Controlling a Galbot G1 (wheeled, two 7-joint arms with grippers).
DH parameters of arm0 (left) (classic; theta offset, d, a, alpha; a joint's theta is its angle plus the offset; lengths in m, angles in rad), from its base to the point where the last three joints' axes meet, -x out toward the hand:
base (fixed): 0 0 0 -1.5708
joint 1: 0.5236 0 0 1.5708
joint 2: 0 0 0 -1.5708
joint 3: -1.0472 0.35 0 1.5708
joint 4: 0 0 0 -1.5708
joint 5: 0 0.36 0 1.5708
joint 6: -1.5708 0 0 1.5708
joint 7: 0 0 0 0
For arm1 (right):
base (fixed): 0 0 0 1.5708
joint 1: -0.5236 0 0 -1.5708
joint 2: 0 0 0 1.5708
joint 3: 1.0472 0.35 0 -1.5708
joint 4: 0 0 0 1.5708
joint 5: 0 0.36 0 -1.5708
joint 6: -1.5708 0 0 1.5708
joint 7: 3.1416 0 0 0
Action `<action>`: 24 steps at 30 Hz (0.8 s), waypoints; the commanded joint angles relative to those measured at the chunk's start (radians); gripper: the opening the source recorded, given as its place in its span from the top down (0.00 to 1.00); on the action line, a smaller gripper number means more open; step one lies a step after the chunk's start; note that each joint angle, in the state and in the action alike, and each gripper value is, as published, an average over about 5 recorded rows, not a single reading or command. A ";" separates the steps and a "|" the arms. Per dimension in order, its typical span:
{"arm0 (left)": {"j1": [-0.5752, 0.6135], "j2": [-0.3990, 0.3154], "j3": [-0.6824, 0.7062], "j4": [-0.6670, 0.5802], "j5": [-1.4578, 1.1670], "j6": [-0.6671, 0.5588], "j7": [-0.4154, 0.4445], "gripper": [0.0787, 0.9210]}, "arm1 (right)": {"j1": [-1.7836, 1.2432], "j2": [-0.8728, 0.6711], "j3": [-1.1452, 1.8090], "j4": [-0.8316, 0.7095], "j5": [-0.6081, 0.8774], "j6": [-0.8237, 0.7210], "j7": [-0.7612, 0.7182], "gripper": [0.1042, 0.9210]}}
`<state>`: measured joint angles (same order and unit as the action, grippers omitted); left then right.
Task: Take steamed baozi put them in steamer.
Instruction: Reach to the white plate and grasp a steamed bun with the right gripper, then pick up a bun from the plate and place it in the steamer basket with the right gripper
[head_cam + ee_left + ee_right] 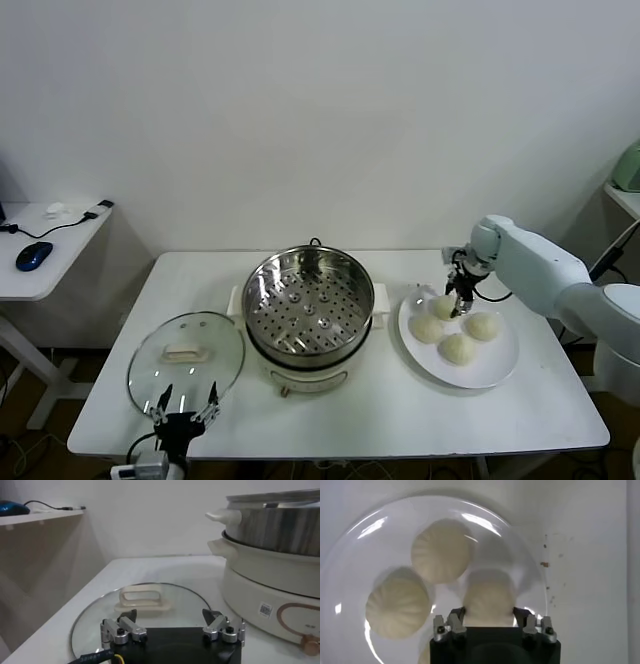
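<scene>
The right tool (489,614) pinches the farthest of four pale cream dough buns (489,597) on the white plate (530,545); its wrist view and the head view show this. Left tool (171,622) spread beside the shiny steel steamer (308,300).

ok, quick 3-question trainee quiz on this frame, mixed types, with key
1. True or false: the steamer already holds a bun.
2. How many buns sit on the white plate? A) two B) four C) six
3. Fill in: the right gripper has its fingers either side of a ____.

Key
1. False: its perforated tray is bare.
2. B
3. bun. The left gripper waits open by the glass lid.
</scene>
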<state>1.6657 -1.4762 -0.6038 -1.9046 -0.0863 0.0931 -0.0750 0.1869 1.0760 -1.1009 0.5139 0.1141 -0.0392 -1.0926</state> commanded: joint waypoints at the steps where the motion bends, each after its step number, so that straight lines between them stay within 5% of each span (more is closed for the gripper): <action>1: 0.004 -0.003 0.001 -0.007 0.004 0.001 0.000 0.12 | 0.045 -0.010 -0.009 0.034 0.024 -0.003 -0.005 0.33; 7: 0.008 -0.006 0.003 -0.020 0.011 0.001 -0.001 0.12 | 0.301 -0.068 -0.191 0.190 0.183 0.028 -0.038 0.33; 16: 0.014 -0.003 0.009 -0.035 0.015 0.003 -0.001 0.12 | 0.743 -0.019 -0.452 0.652 0.483 0.176 -0.062 0.33; 24: 0.006 0.002 0.015 -0.034 0.014 0.003 0.000 0.12 | 0.729 0.141 -0.449 0.901 0.291 0.428 -0.030 0.33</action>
<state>1.6755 -1.4762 -0.5899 -1.9369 -0.0712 0.0948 -0.0752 0.7718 1.1074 -1.4562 1.1070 0.4404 0.1686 -1.1319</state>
